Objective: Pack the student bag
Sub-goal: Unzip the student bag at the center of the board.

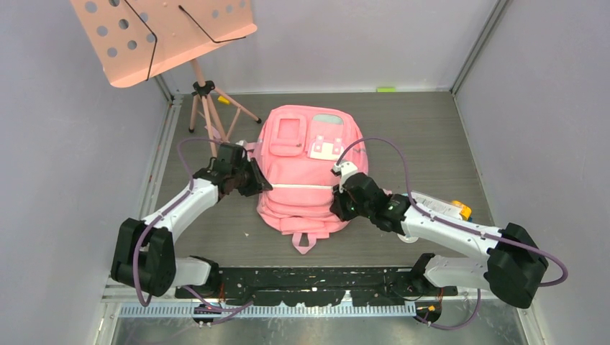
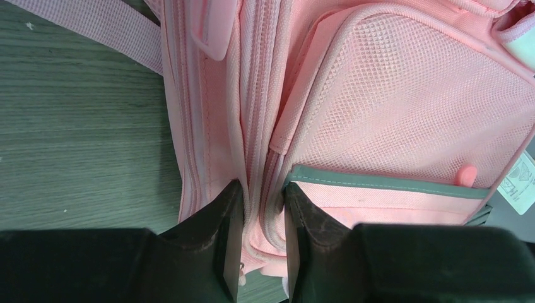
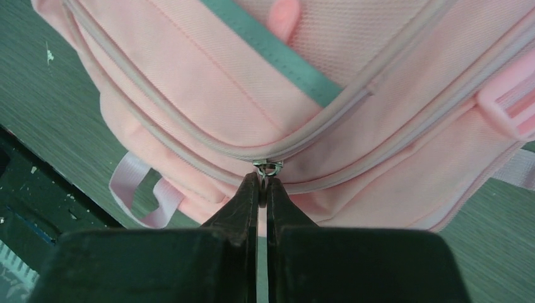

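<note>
Table: a grey wood-grain surface [image 1: 431, 136] with walls on three sides. The bag lies in its middle, leaving room to run a zip either way.
Music stand: a salmon-pink perforated desk on a tripod [image 1: 165, 36] at the far left corner, close beside the bag. It plays no part in this step, and the left elbow should swing wide of its legs.
Student bag: it lies flat [image 1: 309, 169] with the front pockets up and the carry loop [image 1: 303, 243] toward the arm bases, between the two grippers. It is soft, so it will likely slide or bunch unless one side is anchored.
Left gripper: clamped [image 2: 262, 189] on a ridge of the bag's left side seam, with pink fabric filling the gap between the fingers. Its job appears to be anchoring. It should hold firm and draw lightly away from the other arm so the zip line lies taut.
Right gripper: clenched tight [image 3: 262, 183] at the bag's near right shoulder, the fingertips meeting on the zip pull.
Zip track: a pale curved line [image 3: 322, 126] that looks closed on both sides of the pull. The step is probably opening the main compartment. The pull should follow the curve, low to the fabric, with the wrist turning along it rather than tugging straight.
Zip pull: a small metal tab [image 3: 266, 168], with only its ring showing above the fingertips. The hold looks shallow, so it may slip. A slow, even draw suits it, and a deeper re-grip if it slips.
</note>
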You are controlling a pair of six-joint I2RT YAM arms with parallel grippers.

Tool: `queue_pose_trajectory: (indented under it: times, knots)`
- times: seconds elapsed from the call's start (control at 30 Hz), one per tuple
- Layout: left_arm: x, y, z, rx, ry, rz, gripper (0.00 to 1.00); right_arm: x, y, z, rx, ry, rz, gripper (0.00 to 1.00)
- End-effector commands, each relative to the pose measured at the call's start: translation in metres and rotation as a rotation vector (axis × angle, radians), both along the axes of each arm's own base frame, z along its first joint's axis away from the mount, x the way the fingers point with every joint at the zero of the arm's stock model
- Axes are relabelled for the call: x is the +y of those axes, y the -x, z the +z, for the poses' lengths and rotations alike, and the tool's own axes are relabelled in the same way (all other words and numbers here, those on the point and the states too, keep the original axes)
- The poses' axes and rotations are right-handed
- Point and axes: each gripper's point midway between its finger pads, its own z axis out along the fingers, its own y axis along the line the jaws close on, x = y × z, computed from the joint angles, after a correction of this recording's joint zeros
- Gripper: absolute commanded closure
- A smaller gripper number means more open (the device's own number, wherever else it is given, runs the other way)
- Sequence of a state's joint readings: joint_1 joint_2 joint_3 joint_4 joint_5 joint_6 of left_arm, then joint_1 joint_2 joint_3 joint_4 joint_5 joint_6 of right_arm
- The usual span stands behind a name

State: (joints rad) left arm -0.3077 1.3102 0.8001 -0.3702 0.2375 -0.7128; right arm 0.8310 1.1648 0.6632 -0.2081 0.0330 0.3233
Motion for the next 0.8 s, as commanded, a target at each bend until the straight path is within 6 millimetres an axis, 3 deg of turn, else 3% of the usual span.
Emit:
queue_pose_trajectory:
  times: [0.0,0.37,0.53,0.77]
  knots:
    - [-0.005,-0.036,0.034,-0.191,0.044,0.102,1.00,0.018,0.012,0.017,-0.005,-0.047,-0.034,0.99]
    - [-0.022,-0.028,0.045,-0.235,0.072,0.114,1.00,0.058,0.015,0.020,-0.005,-0.046,-0.098,0.99]
    - [-0.043,-0.013,0.048,-0.246,0.127,0.127,1.00,0.084,0.009,0.020,-0.013,-0.064,-0.096,1.00]
    - [-0.073,0.009,0.047,-0.240,0.176,0.102,1.00,0.098,0.002,0.027,-0.038,-0.071,-0.073,1.00]
